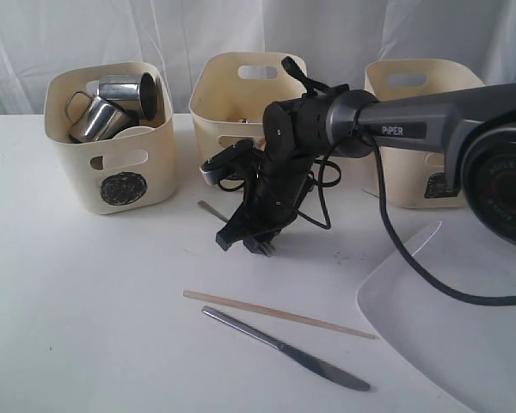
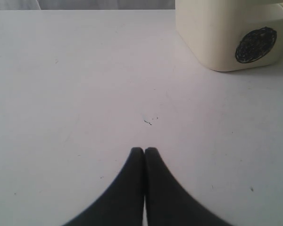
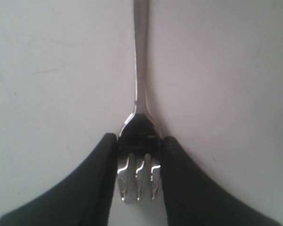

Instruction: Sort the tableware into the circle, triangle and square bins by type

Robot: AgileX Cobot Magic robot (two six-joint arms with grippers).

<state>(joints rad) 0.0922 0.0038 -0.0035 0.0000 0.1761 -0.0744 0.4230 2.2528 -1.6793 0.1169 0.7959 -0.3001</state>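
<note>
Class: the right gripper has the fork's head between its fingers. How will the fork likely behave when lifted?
Probably stiff: the fork is shiny steel with a straight handle. Possibly slippery: the right gripper pinches only its smooth head. It may pivot, since the long handle sticks out far past the grip.

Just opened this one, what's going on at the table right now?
The right gripper is down at the table, closed around the head of the fork, whose handle lies on the surface. The left gripper is shut and empty, over bare table near the circle bin. That bin holds two steel mugs. A chopstick, the knife and the large white plate lie out on the table, not yet sorted.
</note>
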